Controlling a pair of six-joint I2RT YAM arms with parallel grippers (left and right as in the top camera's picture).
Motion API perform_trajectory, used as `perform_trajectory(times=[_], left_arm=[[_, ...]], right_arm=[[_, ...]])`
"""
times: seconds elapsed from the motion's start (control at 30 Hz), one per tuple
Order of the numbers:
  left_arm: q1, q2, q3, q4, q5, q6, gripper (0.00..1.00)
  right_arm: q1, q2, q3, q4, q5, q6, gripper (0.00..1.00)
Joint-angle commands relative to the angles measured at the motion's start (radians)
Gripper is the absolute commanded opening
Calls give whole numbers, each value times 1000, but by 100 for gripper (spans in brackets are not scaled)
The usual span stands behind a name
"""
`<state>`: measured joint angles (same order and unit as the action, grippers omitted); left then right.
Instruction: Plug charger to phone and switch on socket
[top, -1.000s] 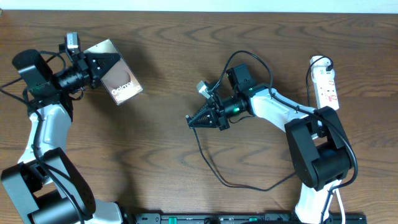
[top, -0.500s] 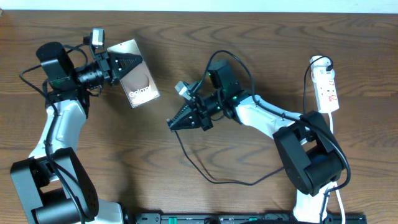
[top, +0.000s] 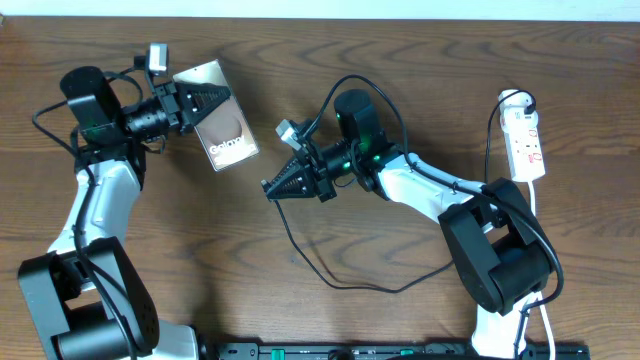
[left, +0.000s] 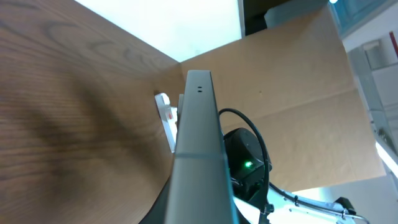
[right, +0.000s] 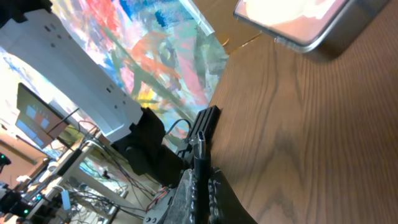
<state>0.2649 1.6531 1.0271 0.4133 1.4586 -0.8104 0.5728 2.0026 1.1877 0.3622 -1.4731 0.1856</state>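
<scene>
My left gripper (top: 205, 103) is shut on the phone (top: 221, 125) and holds it up at the upper left, its face with the brown patch and "Galaxy" lettering showing. In the left wrist view the phone's edge (left: 198, 130) points at the right arm. My right gripper (top: 272, 187) is shut on the plug end of the charger (top: 310, 255), a thin black cable that loops over the table below it. In the right wrist view the plug tip (right: 205, 127) sticks out of the fingers, with a phone corner (right: 298, 22) above. The socket (top: 526, 143) lies at the far right.
The socket's white cord (top: 535, 205) runs down the right side past the right arm's base (top: 505, 265). The left arm's base (top: 75, 300) stands at the lower left. A black rail (top: 350, 350) lines the table's front edge.
My right gripper has moved left and slightly up with the charger plug, closer to the phone. My left gripper has carried the phone right, then nearly stopped.
</scene>
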Motion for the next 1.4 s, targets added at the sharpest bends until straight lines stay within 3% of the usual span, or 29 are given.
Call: perform_trajectory(times=[0.0, 0.2, 1.37], left_arm=[[-26, -5, 2, 20, 3, 10, 7], [-64, -5, 2, 43, -12, 10, 8], [-107, -6, 2, 144, 26, -12, 7]], right_arm=[[8, 13, 3, 45, 9, 85, 1], [16, 13, 3, 118, 43, 159, 1], [8, 14, 3, 154, 87, 179, 1]])
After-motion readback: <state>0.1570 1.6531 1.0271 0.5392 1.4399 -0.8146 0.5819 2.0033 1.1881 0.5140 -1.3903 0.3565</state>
